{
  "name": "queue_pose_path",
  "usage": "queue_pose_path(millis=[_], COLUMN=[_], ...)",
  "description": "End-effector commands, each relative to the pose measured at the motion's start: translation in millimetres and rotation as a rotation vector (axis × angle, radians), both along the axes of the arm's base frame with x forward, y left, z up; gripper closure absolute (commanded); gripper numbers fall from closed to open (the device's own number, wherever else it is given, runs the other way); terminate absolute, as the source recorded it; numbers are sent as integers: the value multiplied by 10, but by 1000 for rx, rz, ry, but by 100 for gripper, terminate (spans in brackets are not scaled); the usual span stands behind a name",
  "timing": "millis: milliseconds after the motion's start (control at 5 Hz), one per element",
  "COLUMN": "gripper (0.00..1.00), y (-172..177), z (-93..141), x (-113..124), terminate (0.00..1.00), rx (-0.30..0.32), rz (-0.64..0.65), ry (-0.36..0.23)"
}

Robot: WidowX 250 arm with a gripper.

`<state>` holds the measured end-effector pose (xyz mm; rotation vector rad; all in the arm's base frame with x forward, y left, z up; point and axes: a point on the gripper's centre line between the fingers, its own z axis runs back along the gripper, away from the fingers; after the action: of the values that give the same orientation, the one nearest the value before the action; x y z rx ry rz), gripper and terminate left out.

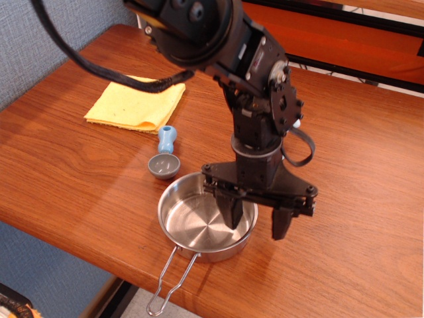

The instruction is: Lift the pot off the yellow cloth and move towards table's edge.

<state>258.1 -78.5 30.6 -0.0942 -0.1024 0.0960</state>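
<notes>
The shiny steel pot (199,224) sits on the reddish-brown table (66,172) near its front edge. Its wire loop handle (171,281) sticks out past the edge. The yellow cloth (136,103) lies bare at the back left, well apart from the pot. My gripper (257,228) hangs over the pot's right rim and is open. One finger (233,211) is inside the pot and the other finger (281,224) is outside the rim. It grips nothing.
A small blue-grey scoop (164,158) lies just behind the pot's left rim, between pot and cloth. A blue-grey wall (40,33) runs along the left. A dark cable (99,76) droops over the cloth. Orange framework (358,33) stands behind the table.
</notes>
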Motion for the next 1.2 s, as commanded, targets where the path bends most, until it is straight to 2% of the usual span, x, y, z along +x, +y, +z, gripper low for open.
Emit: queue_pose_path(millis=[0,400,600,800,1000], gripper=[0,0,0,0,0], y=[248,934,1297,1583,1743], z=[394,481,475,431,405], x=[24,85,92,96,162], terminate=[0,0,0,0,0], rx=[63,197,213,196,196], rz=[11,84,143,170,10], ry=[-98,-59,-46,-29,0])
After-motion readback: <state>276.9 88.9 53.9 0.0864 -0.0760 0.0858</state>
